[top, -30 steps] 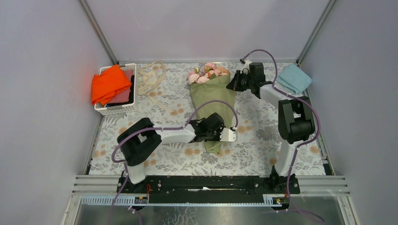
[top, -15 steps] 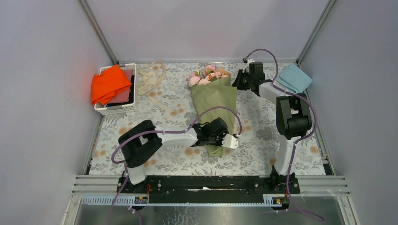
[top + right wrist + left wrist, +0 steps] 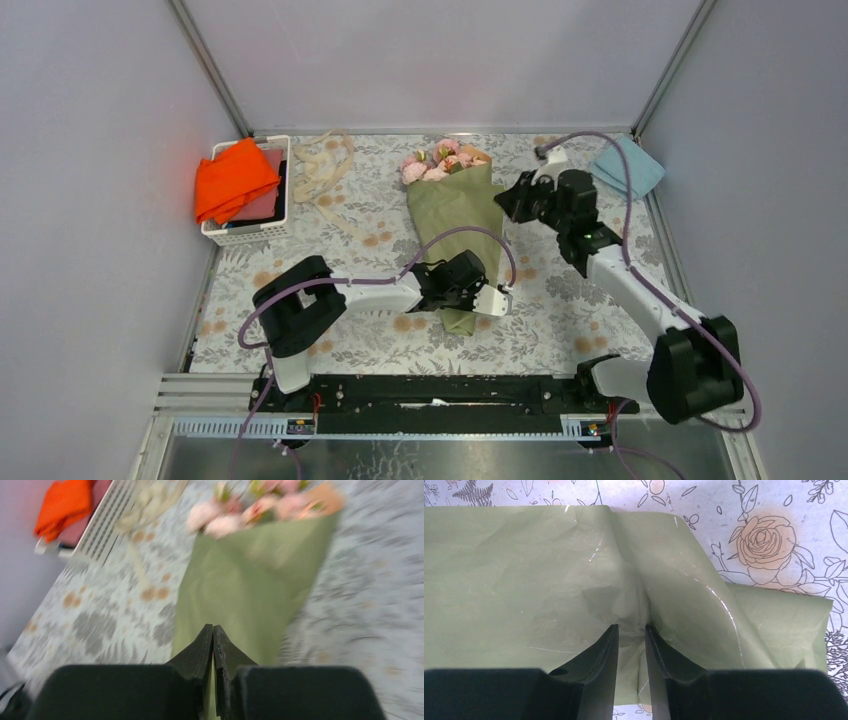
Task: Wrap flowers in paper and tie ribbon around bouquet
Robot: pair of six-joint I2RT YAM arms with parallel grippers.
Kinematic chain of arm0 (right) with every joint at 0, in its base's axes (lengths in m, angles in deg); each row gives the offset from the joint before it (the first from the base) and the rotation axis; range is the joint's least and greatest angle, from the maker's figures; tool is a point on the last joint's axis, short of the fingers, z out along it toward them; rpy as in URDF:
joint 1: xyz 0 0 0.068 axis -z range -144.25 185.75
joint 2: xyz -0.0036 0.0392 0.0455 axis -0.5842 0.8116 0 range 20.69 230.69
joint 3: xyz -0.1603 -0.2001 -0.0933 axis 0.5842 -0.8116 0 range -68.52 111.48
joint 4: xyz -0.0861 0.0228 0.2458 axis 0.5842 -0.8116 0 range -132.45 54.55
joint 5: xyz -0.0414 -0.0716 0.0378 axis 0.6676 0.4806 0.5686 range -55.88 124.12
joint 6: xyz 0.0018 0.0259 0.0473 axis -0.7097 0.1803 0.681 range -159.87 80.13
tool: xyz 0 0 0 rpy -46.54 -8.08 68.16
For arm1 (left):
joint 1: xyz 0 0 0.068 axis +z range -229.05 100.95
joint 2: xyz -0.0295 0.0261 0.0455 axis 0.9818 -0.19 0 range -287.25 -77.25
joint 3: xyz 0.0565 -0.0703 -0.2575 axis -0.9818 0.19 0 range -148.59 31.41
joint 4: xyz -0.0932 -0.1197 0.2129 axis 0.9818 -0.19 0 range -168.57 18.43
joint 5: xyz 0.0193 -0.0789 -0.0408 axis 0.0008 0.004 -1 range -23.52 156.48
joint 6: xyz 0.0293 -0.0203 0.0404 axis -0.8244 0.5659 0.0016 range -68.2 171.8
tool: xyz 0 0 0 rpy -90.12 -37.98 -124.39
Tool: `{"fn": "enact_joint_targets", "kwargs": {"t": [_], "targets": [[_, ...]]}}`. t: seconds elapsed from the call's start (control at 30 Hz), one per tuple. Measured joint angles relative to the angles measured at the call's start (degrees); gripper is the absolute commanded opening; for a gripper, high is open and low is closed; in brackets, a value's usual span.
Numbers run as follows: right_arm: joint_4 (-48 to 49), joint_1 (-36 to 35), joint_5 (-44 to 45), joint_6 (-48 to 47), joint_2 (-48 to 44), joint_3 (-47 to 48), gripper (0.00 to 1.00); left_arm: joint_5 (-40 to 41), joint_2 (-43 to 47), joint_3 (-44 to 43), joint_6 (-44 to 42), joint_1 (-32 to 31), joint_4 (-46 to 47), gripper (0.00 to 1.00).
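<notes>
- The bouquet [image 3: 455,215] lay in the middle of the table [image 3: 350,230]. Its pink flowers [image 3: 437,160] pointed toward the far edge and its narrow end toward the arms.
- The left fingers [image 3: 606,650] sat at that narrow end, only a slim gap between them. They stood part open over a puckered fold of the olive-green paper [image 3: 524,580], with creases running in to their tips.
- The right fingers [image 3: 204,647] were pressed together with nothing between them. They hung just beside the right edge of the paper cone. Their own view was blurred, and I could not tell whether they touched the paper.
- The ribbon [image 3: 322,165] lay in loose loops near the far-left corner of the table, apart from the bouquet and beside a white basket [image 3: 250,235].
- An orange cloth [image 3: 232,180] lay over the basket, and a light blue cloth [image 3: 645,170] lay at the far right.
</notes>
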State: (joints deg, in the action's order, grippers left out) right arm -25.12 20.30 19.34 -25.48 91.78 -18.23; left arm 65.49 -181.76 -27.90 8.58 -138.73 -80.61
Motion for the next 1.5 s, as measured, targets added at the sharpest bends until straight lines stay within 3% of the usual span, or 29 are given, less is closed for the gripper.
{"fn": "enact_joint_targets", "kwargs": {"t": [0.1, 0.2, 0.33, 0.5, 0.8, 1.07, 1.37, 1.47, 1.5], "targets": [[3.9, -3.0, -7.5, 1.9, 5.3, -2.9, 0.01, 0.0, 0.0, 0.0, 0.0, 0.0, 0.0, 0.36], [5.9, -4.4, -12.3, 3.8, 17.3, -3.9, 0.0, 0.0, 0.0, -0.2, 0.0, 0.0, -0.3, 0.36], [6.0, -4.3, -12.9, 5.4, 26.6, -4.7, 0.0, -0.2, 0.2, -0.4, 0.2, -0.2, -1.0, 0.38], [7.1, -4.3, -12.7, 5.9, 31.9, -3.5, 0.0, -2.7, 2.3, 0.6, 0.8, -1.5, -5.0, 0.39], [6.8, -4.3, -12.2, 5.8, 34.3, -1.2, 0.0, -5.9, 6.1, 4.7, 1.0, -8.6, -8.5, 0.36], [6.1, -4.3, -11.8, 5.7, 34.4, -0.6, 0.0, -5.6, 6.4, 4.7, 1.0, -9.7, -9.5, 0.32], [5.7, -4.3, -11.6, 5.1, 34.4, -0.4, 0.0, -15.8, 8.9, 2.0, 1.6, -11.6, -25.8, 0.31], [5.5, -4.3, -11.6, 4.9, 34.4, -0.4, 0.0, -16.3, 9.2, 0.2, 1.6, -11.3, -27.9, 0.25], [5.4, -4.3, -11.6, 4.9, 34.4, -0.3, 0.0, -16.7, 9.3, -0.6, 1.6, -11.0, -28.3, 0.17]]}}
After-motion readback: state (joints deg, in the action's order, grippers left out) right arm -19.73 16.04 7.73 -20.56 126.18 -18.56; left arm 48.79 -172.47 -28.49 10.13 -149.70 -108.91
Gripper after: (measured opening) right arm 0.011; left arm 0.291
